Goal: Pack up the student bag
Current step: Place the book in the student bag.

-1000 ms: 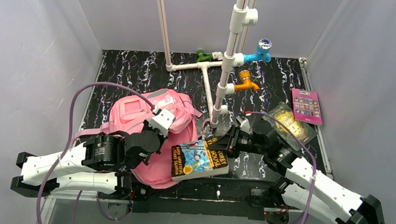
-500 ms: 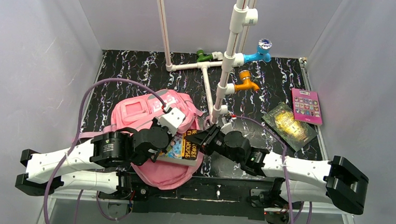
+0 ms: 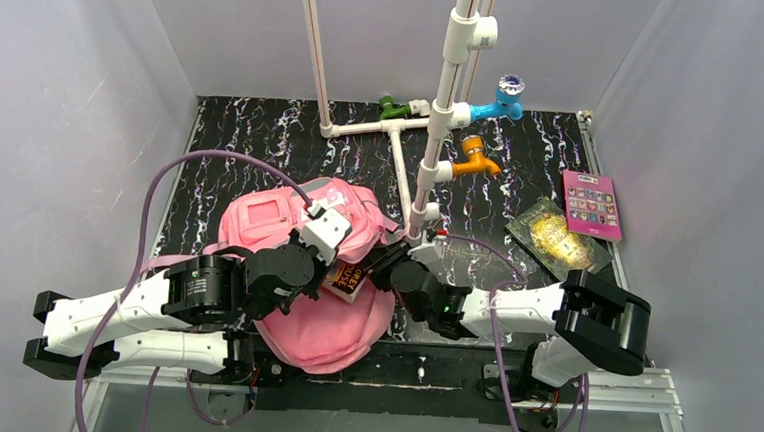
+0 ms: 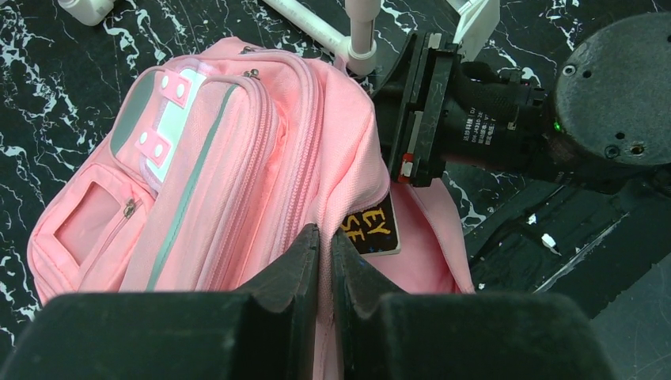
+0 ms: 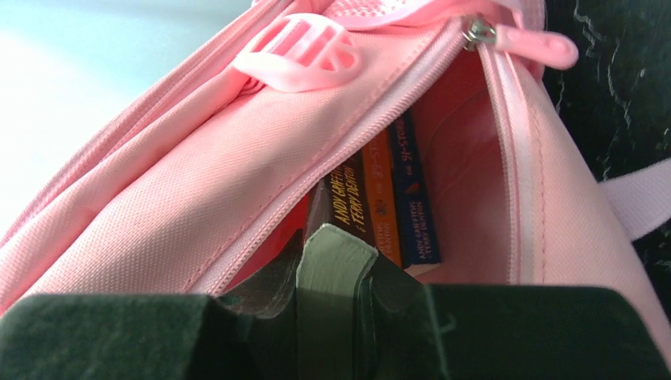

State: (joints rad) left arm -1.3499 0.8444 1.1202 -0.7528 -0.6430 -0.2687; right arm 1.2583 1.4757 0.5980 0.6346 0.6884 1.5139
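Observation:
The pink student bag [image 3: 288, 220] lies at the left centre with its main opening towards the right. My left gripper [image 3: 329, 265] is shut on the bag's zip edge [image 4: 326, 207] and holds the opening up. My right gripper [image 3: 374, 273] is shut on a dark book [image 3: 347, 279] by its page edge [image 5: 336, 253], and the book is partly inside the opening. In the left wrist view only the book's corner with yellow letters [image 4: 372, 229] shows. In the right wrist view other book spines [image 5: 396, 198] stand inside the bag.
A white pipe frame [image 3: 433, 129] with green, blue and orange taps stands behind the bag. A green-gold book [image 3: 557, 237] and a pink book [image 3: 591, 204] lie at the right. Grey walls close in on both sides.
My right arm has swung left and carried the book from just outside into the bag's opening. My left gripper has kept hold of the bag's edge and shifted slightly right.

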